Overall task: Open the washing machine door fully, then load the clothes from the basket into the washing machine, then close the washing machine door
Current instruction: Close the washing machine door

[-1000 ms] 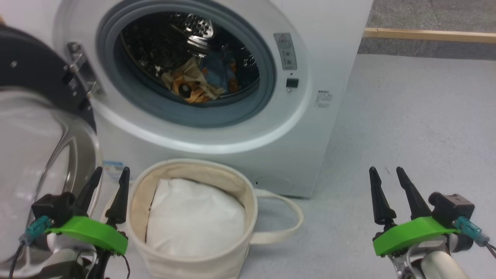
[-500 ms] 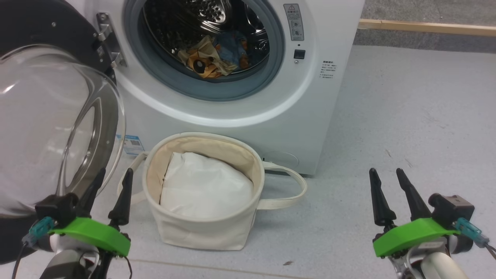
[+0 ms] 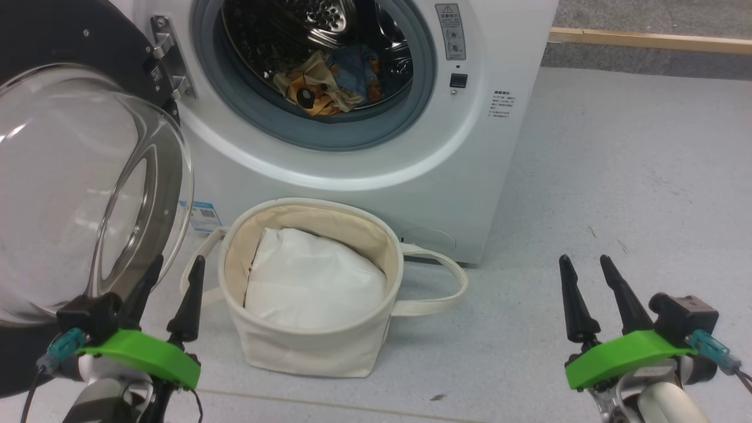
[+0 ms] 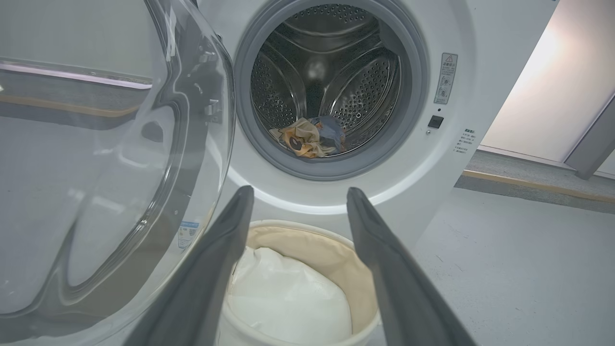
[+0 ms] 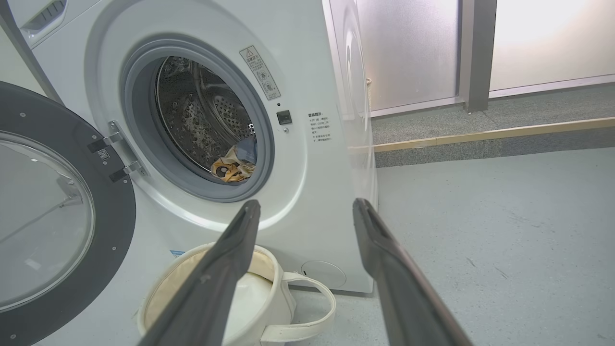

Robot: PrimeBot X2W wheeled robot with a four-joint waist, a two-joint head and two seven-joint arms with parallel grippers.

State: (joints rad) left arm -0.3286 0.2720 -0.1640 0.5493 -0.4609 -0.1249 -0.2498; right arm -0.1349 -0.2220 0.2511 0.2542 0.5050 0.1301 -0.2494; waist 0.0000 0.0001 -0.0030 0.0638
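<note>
Washing machine door is hanging wide open at the left of the washing machine, its glass bowl bulging outward. The clothes are lying crumpled low in the drum. The basket, holding a white cushion, is sitting on the floor before the opening, between left gripper and right gripper, both hovering with jaws wide, empty.
</note>
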